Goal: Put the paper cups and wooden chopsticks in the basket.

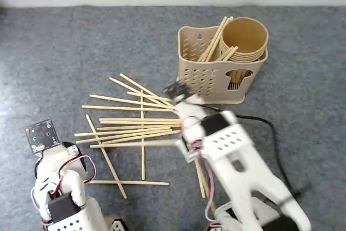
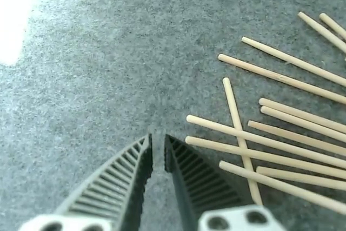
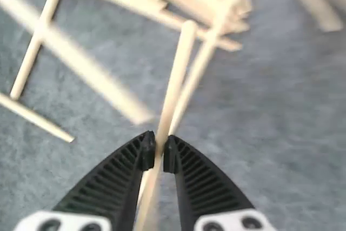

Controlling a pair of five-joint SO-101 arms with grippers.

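Where the high view looks down on the grey carpet [image 1: 81, 47], the beige basket [image 1: 208, 79] stands in the upper right of the frame, with the paper cups [image 1: 246, 36] stacked in its right compartment and a few basket chopsticks [image 1: 213, 41] leaning out of its left one. The loose chopsticks [image 1: 132, 120] lie scattered across the middle of the frame, left of the basket, many of them crossing one another. The white right arm [image 1: 232, 144] stretches from the lower right up to the centre, and the right gripper [image 1: 177, 91] sits at the right edge of the pile, well in front of the basket. The left arm [image 1: 59, 182] is folded in the lower left corner, apart from the pile. In the left wrist view, the left gripper [image 2: 158, 155] hangs over bare carpet with its jaws drawn close, a thin slit between them and nothing in it; loose chopsticks lie beside it, not touching. In the right wrist view, the right gripper's jaws are clamped on the held chopstick [image 3: 175, 79], which runs forward from between the tips toward the blurred pile beyond.
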